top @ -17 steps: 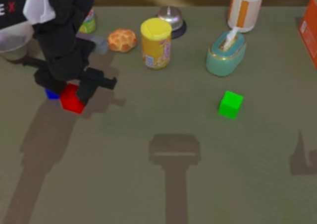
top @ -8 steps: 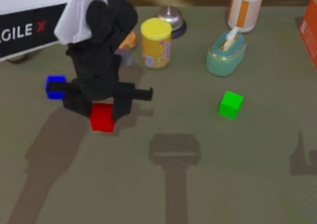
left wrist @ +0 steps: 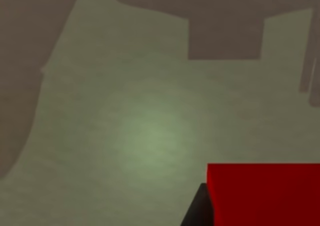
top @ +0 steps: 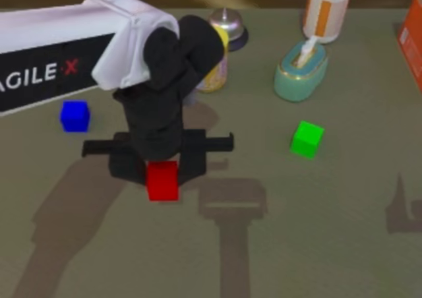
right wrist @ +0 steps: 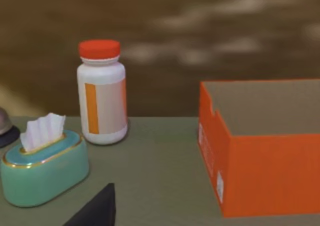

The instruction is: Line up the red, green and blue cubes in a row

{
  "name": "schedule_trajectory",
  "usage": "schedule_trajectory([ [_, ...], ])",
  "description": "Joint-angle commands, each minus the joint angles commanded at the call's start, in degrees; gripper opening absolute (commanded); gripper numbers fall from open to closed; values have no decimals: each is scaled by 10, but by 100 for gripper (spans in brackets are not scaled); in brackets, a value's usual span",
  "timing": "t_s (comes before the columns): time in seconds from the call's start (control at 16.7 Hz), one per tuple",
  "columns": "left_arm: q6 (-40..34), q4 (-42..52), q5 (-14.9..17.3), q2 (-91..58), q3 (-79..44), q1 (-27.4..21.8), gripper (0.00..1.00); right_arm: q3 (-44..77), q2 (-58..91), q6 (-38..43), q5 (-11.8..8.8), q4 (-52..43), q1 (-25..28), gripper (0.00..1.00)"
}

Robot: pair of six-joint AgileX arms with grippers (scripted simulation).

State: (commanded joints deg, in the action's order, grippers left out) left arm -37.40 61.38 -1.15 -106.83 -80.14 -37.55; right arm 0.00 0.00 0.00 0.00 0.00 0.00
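My left gripper [top: 162, 179] is shut on the red cube [top: 162, 180], left of the table's middle. In the left wrist view the red cube [left wrist: 265, 196] fills a corner, with one dark finger [left wrist: 200, 212] against its side. The blue cube [top: 74, 115] rests on the table at the far left, behind and left of the gripper. Over to the right sits the green cube [top: 307, 138], well apart from the red one. My right gripper is outside the top view, parked at the right side; only a dark edge of it shows in its wrist view.
At the back stand a yellow can [top: 217, 74], a silver bell [top: 227, 22], a teal tissue box [top: 301, 70] and a white bottle [top: 326, 8]. An orange box [top: 413, 37] sits at the right edge. Arm shadows fall across the table's front.
My left arm has carried the red cube rightward and toward the front, away from the blue cube, which now lies uncovered. The green cube has not moved.
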Motion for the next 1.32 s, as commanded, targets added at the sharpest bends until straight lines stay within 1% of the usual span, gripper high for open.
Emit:
schedule_trajectory([
  [0.3, 2, -10, 0, -5, 5, 2, 0, 0, 0, 0, 0, 0, 0, 100],
  [0.72, 1, -141, 0, -48, 91, 1, 0, 0, 0, 0, 0, 0, 0, 100],
  [1.02, 2, -150, 0, -52, 98, 1, 0, 0, 0, 0, 0, 0, 0, 100],
  [1.32, 2, -150, 0, -52, 98, 1, 38, 0, 0, 0, 0, 0, 0, 100],
])
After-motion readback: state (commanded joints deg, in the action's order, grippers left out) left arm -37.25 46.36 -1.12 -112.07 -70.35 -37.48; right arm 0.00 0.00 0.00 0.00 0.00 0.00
